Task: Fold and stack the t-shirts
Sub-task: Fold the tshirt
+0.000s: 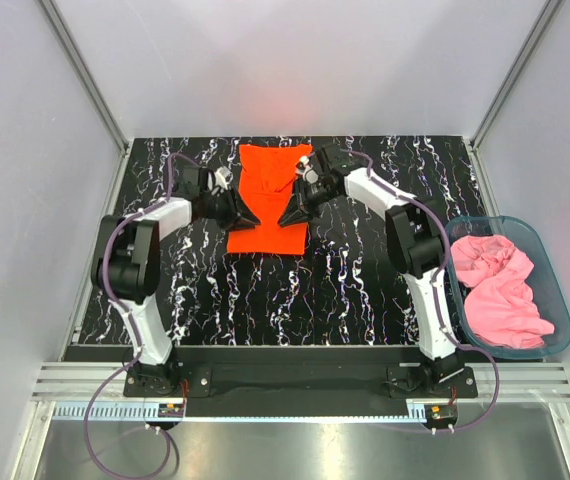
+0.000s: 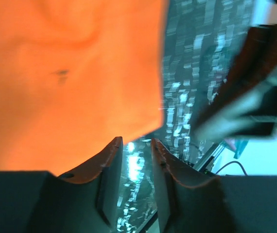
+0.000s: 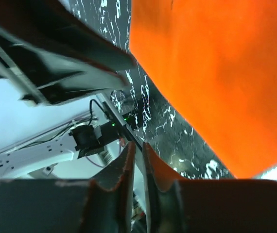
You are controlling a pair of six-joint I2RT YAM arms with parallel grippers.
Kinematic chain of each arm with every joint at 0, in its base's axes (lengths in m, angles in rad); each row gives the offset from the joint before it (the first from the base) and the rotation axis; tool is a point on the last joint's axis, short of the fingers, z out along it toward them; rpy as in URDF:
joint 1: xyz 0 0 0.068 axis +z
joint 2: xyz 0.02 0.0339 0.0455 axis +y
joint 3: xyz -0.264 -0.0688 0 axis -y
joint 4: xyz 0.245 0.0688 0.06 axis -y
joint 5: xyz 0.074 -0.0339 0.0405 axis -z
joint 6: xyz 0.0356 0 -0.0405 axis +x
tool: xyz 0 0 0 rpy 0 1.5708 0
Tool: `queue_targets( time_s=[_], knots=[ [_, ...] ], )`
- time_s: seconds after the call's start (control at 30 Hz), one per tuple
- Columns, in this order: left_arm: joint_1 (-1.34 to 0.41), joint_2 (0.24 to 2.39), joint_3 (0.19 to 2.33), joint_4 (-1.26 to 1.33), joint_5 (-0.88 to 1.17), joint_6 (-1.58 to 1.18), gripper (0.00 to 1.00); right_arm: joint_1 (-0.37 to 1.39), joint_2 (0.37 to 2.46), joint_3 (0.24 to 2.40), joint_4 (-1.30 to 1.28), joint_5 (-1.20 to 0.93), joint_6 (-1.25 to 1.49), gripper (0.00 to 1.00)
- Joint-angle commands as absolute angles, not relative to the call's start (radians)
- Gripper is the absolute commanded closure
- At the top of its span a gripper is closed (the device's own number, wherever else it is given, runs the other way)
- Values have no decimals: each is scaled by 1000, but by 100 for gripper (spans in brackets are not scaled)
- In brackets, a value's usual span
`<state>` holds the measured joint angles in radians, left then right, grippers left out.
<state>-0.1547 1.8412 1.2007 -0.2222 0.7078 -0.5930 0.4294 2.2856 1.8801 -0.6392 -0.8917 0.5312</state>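
Observation:
The orange-red t-shirt (image 1: 270,175) lies as a narrow rectangle at the middle back of the black marbled table (image 1: 365,280). My left gripper (image 1: 253,218) is over its lower left part and my right gripper (image 1: 285,218) over its lower right part, tips pointing toward each other. In the left wrist view the left gripper (image 2: 135,141) is open with only table between its jaws, the orange cloth (image 2: 70,87) beyond. The right gripper (image 3: 138,144) shows a slim empty gap, beside the shirt (image 3: 216,73). The pink t-shirt (image 1: 500,290) lies crumpled in a basket.
A teal plastic basket (image 1: 493,219) stands off the table's right edge, beside the right arm's base. Grey walls with metal frame rails close in the table on the left, back and right. The right arm (image 2: 245,97) appears blurred in the left wrist view.

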Motion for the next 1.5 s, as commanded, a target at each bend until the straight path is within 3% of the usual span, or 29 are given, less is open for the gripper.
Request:
queue_targets(
  time_s=[0.0, 0.07, 0.3, 0.57, 0.8, 1.13, 1.47],
  knots=[
    [-158, 1897, 1200, -118, 773, -587, 67, 414, 2370, 1931, -575, -1034, 574, 83],
    [-167, 1927, 1189, -92, 773, -609, 68, 413, 2390, 1912, -577, -1055, 563, 87],
    [-285, 1921, 1013, -3, 716, -685, 69, 393, 2385, 1671, -523, -1026, 471, 88],
    [-327, 1760, 859, 3, 652, -687, 67, 315, 2192, 1359, -492, -950, 423, 88],
    [-241, 1583, 845, -83, 672, -658, 61, 340, 2052, 1374, -535, -923, 440, 87],
    [-121, 1697, 805, -60, 704, -621, 63, 483, 2264, 1620, -534, -933, 506, 86],
    [-89, 1649, 651, -67, 658, -601, 63, 401, 2201, 1355, -489, -847, 451, 86]
  ],
)
